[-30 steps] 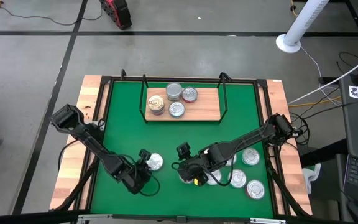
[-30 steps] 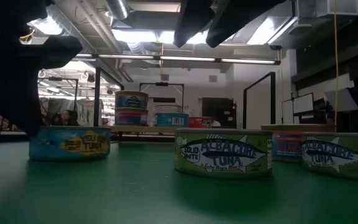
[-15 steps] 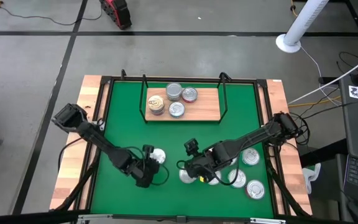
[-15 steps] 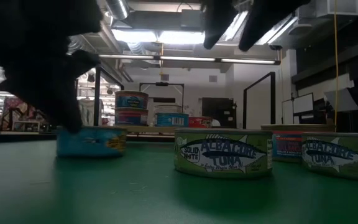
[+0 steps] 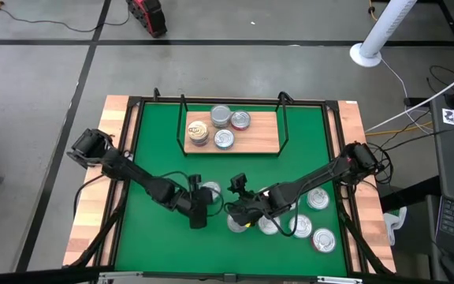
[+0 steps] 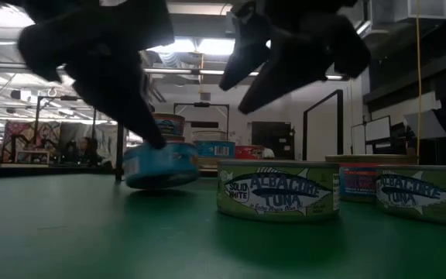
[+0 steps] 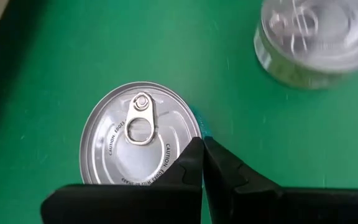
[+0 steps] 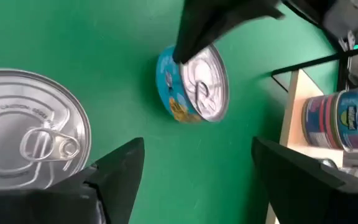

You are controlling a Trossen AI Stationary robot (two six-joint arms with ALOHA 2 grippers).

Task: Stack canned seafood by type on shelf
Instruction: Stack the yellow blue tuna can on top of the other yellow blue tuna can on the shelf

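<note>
Left claw (image 7: pixel 202 163) pressed together at the rim of a teal tin (image 7: pixel 139 144), mid-surface on the green mat (image 5: pixel 156 158); tin tilted off the mat in the low view (image 6: pixel 159 164), no clear grip showing. Right claw (image 8: pixel 194 163) just right of it, fingers spread wide, hovering above a silver-lidded tin (image 8: pixel 27 127) at the near-right cluster (image 5: pixel 302 225). Far centre, the shelf (image 5: pixel 266 142) already carrying four stacks of tins (image 5: pixel 221 126). Albacore tuna tins (image 6: pixel 279 188) sitting upright close to the low camera.
</note>
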